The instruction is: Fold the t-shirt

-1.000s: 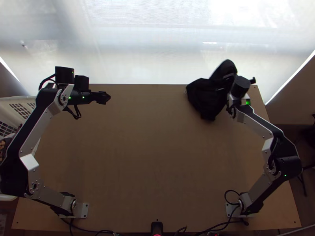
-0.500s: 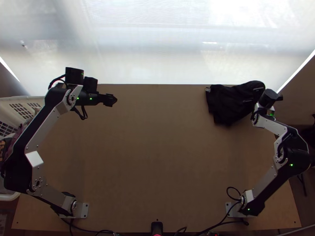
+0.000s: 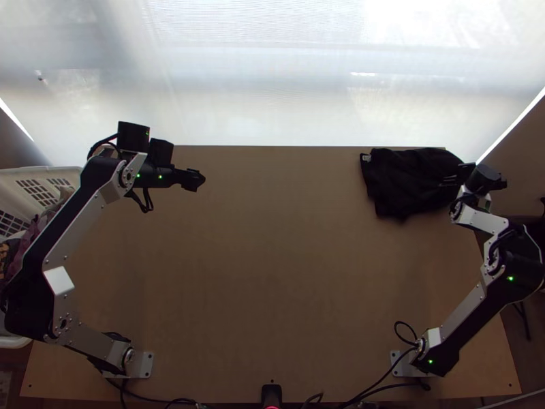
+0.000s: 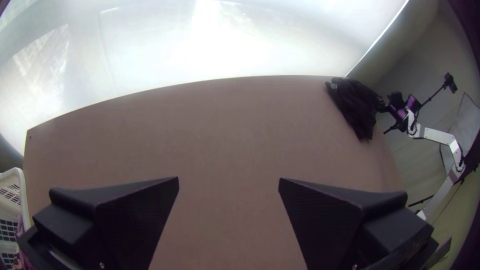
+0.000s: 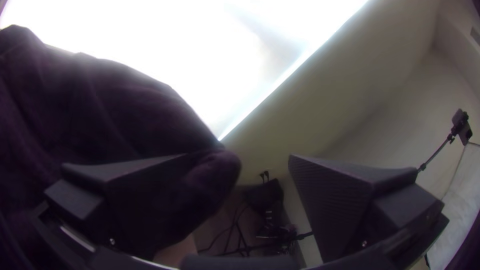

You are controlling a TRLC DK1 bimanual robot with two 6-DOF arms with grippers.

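The black t-shirt [image 3: 409, 180] lies bunched at the table's far right corner. At its right end is my right gripper [image 3: 464, 176]. In the right wrist view the right gripper [image 5: 237, 157] stands open, and dark cloth [image 5: 95, 110] covers the area beside and around one finger. Over the far left of the table is my left gripper [image 3: 197, 180], well away from the shirt. In the left wrist view the left gripper [image 4: 228, 180] has its fingers wide apart with bare table between them, and the shirt [image 4: 356, 105] lies far off near the other arm.
A white basket [image 3: 41, 184] with cloth in it stands beyond the table's left edge. The table [image 3: 272, 273] is bare across its middle. A bright translucent screen [image 3: 272, 88] rises behind the far edge. Cables run along the near edge.
My right gripper has moved right, and the shirt has shifted right and settled flatter on the table. The shirt's raised part has come down. My left gripper has moved slightly right.
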